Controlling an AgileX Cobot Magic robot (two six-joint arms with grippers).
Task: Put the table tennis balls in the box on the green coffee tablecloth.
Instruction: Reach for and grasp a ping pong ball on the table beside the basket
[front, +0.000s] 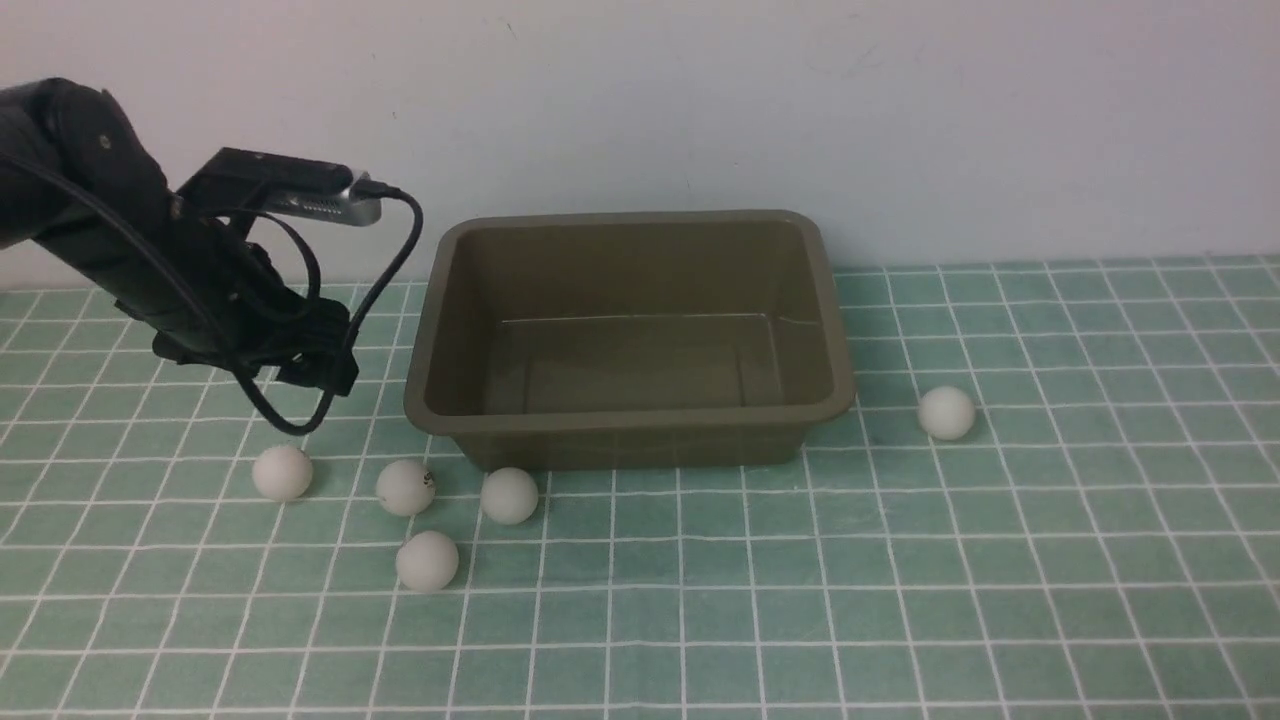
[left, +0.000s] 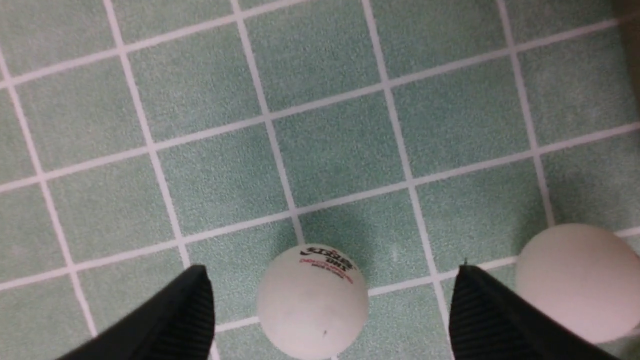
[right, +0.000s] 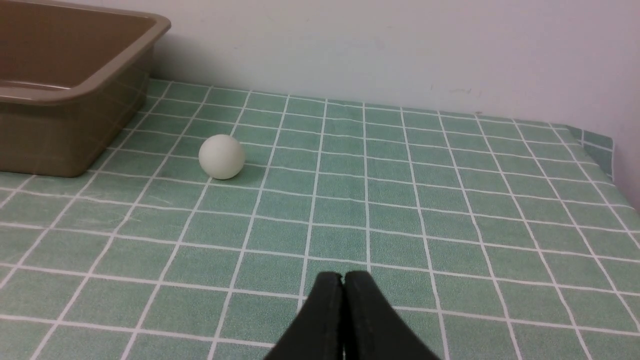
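Five table tennis balls (front: 509, 495) were sitting on the green coffee tablecloth (front: 900, 600), all of them outside the box (front: 630, 428). Four were bunched by the box's front left corner in the front view. There was the leftmost ball (front: 282, 472), then the printed ball (front: 405, 487) just to its right with its dark mark showing. A third sat just in front of the box's front wall (couldn't tell if it actually touched), and the nearest ball (front: 427, 561) was a bit closer to the camera. The lone ball (front: 946, 412) was off by itself on the right, near the box's front right corner but clearly apart from it. The box was an olive-brown tub standing upright, its back edge close to the pale wall (front: 900, 120). The left gripper (left: 330, 272) was spread wide and gripping nothing. In its wrist view the printed ball lay on the cloth between the two black ribbed fingers (left: 187, 312) with clear space on both sides, and another white ball sat just outside one finger. From the front, the left arm (front: 110, 230) hung over the cloth to the left of the box, behind the cluster, with a black cable (front: 390, 270) looping off its wrist camera (front: 290, 190). The right gripper (right: 343, 277) was closed tight with nothing in it, fingertips pressed together well above the cloth, well apart from the lone ball.
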